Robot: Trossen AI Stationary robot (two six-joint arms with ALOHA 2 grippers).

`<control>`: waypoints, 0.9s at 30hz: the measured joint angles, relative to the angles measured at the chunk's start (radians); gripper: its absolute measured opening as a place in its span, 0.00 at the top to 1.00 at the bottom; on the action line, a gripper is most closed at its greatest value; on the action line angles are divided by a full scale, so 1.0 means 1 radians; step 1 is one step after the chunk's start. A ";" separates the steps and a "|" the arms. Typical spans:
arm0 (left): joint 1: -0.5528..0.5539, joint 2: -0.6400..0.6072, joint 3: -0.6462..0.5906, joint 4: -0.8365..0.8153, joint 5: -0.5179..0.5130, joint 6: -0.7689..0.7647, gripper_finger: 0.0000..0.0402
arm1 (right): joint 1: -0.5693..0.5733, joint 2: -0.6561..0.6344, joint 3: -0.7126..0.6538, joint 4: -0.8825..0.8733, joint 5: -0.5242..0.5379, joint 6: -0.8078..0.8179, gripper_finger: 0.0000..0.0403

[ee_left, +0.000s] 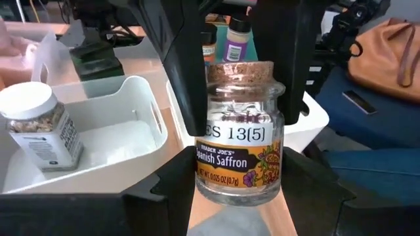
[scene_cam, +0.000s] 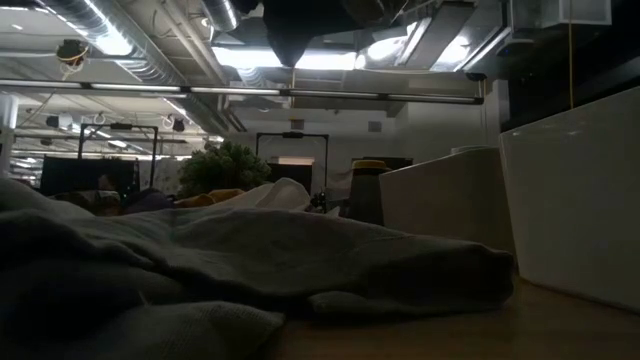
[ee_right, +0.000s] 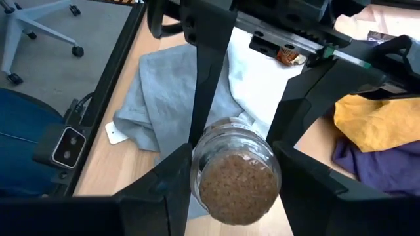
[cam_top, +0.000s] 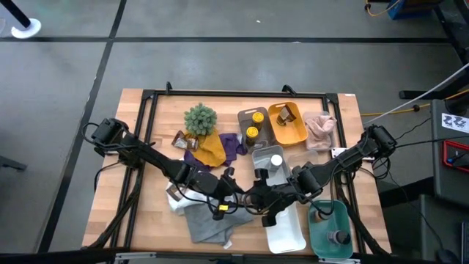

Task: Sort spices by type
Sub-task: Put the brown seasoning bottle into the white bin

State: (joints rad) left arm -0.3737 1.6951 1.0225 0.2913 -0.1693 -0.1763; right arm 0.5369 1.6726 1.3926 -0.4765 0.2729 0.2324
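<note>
A small glass saffron jar with a cork stopper and an orange label hangs in the air between both grippers, above the grey cloth. My left gripper reaches in from the table's left and is shut on the jar's lower body. My right gripper comes from the right and above and is shut on its upper part. In the high view the two grippers meet at the table's middle and hide the jar. A white-capped jar stands in a white tray. My left gripper pinches the saffron jar's lower body between its two fingers, coming roughly level from the table's left. The jar stands upright, lifted clear. My right gripper pinches the same jar at its shoulder below the cork, one finger on each side, slanting down from above. In its wrist view the cork top faces the camera.
At the far side sit a brown tray with yellow-topped tins, a yellow tray, a plant, and mustard, purple and pink cloths. A second white tray and a teal tray with bottles are near right.
</note>
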 joint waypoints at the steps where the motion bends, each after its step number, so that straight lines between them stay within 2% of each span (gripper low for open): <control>1: -0.003 0.000 0.000 0.002 -0.003 0.011 0.54 | 0.000 0.000 0.000 0.001 0.000 -0.001 0.54; 5: -0.004 0.000 0.000 0.005 -0.005 0.029 0.52 | 0.000 0.000 0.002 0.007 -0.001 0.000 0.54; 12: 0.003 0.000 0.000 0.001 -0.019 -0.038 0.36 | -0.001 -0.001 0.002 0.004 -0.005 0.005 0.54; 15: 0.002 0.000 0.000 0.001 -0.009 -0.044 0.31 | -0.001 -0.002 0.002 0.002 -0.020 0.005 0.54; 19: 0.005 0.000 0.000 -0.030 0.037 -0.091 0.30 | 0.000 -0.003 0.003 -0.046 -0.063 0.007 0.54; 27: 0.004 -0.001 0.000 -0.153 0.055 -0.126 0.30 | 0.002 -0.016 0.003 -0.173 -0.185 0.110 0.54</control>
State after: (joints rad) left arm -0.3698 1.6939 1.0225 0.1379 -0.1142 -0.3020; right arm 0.5392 1.6566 1.3960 -0.6493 0.0879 0.3423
